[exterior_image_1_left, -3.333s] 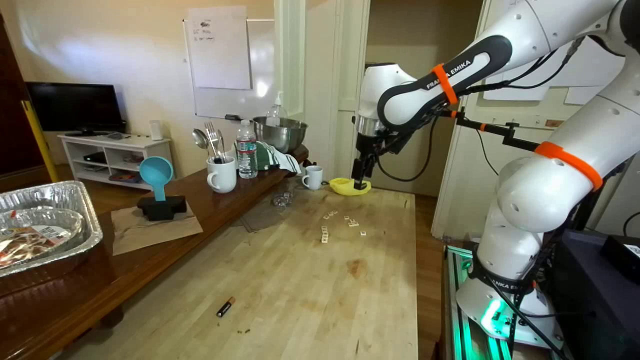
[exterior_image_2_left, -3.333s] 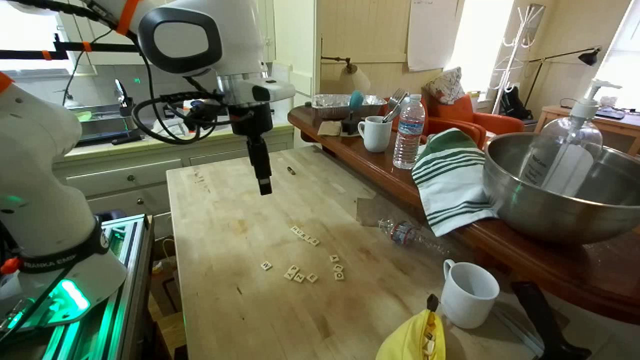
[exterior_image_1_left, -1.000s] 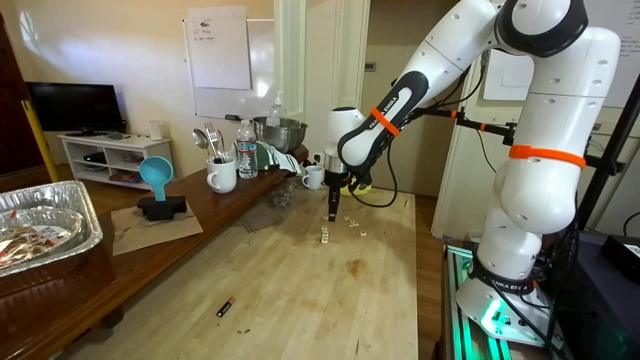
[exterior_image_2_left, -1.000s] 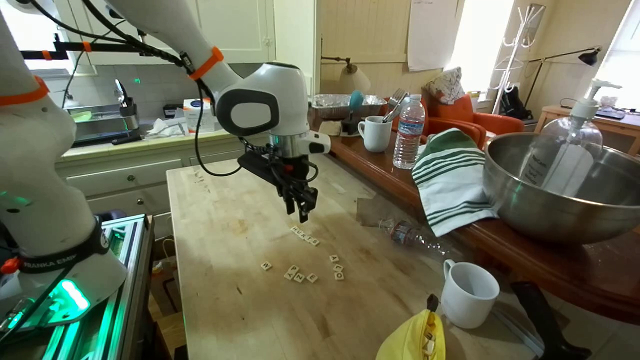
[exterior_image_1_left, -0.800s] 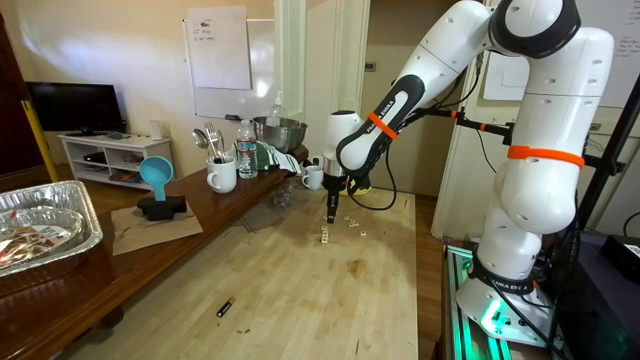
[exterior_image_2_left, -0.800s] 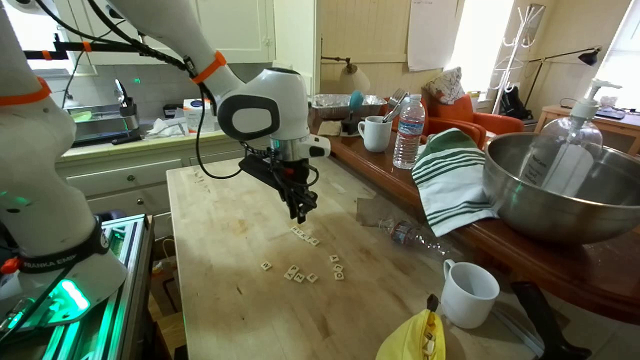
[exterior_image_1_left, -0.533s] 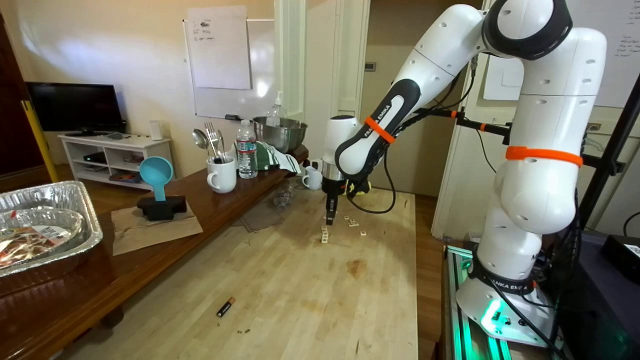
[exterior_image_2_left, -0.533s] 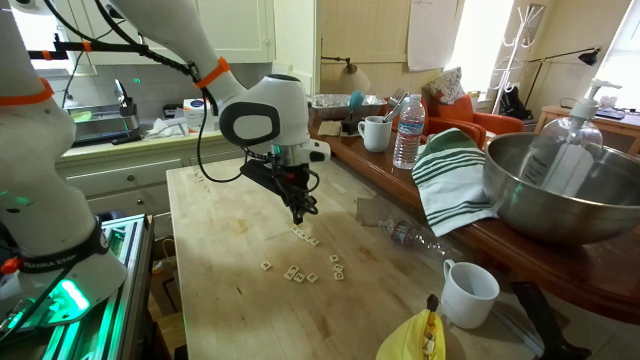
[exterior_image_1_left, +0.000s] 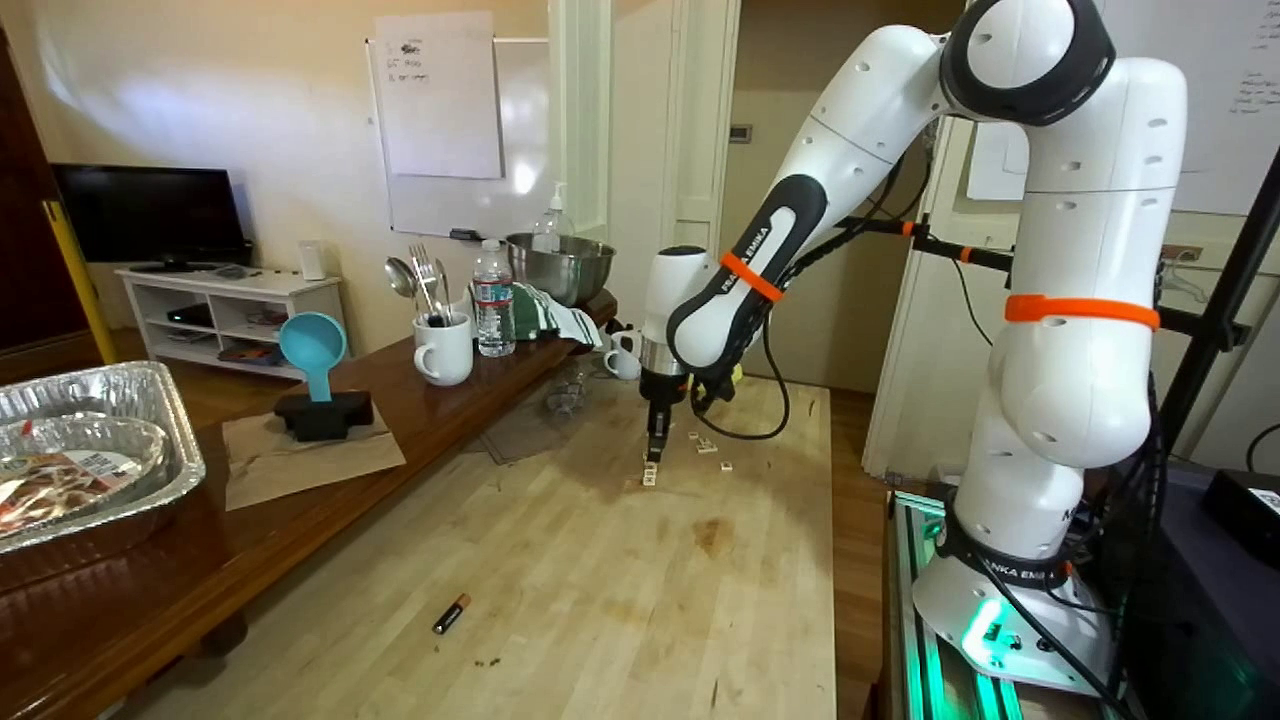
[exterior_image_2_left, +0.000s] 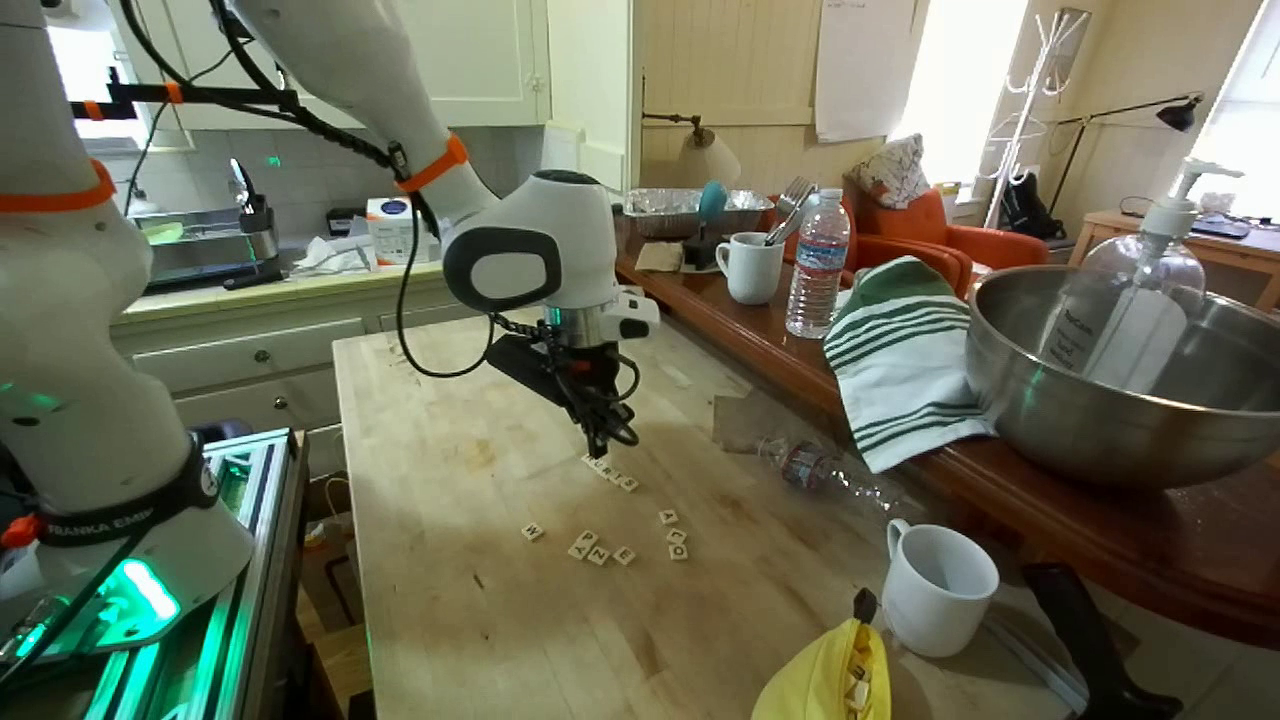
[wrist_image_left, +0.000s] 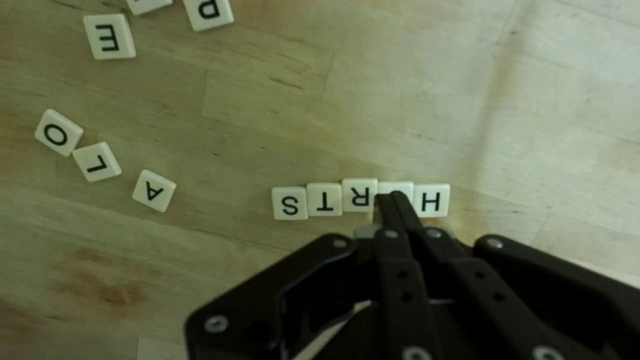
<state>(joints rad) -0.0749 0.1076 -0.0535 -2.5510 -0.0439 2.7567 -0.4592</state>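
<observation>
Closed flush and empty, the gripper (wrist_image_left: 392, 195) overlaps the tile (wrist_image_left: 396, 186) left of H (wrist_image_left: 431, 201) in the wrist view, the row (wrist_image_left: 359, 195) abutting, seemingly to spell a word.

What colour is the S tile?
The S tile is cream, lettered in black; best in the wrist view.

'h' tile (wrist_image_left: 431, 201), 'franka emika' arm (exterior_image_1_left: 795, 205)

Tile row (wrist_image_left: 360, 195) on table (exterior_image_2_left: 560, 650)
</observation>
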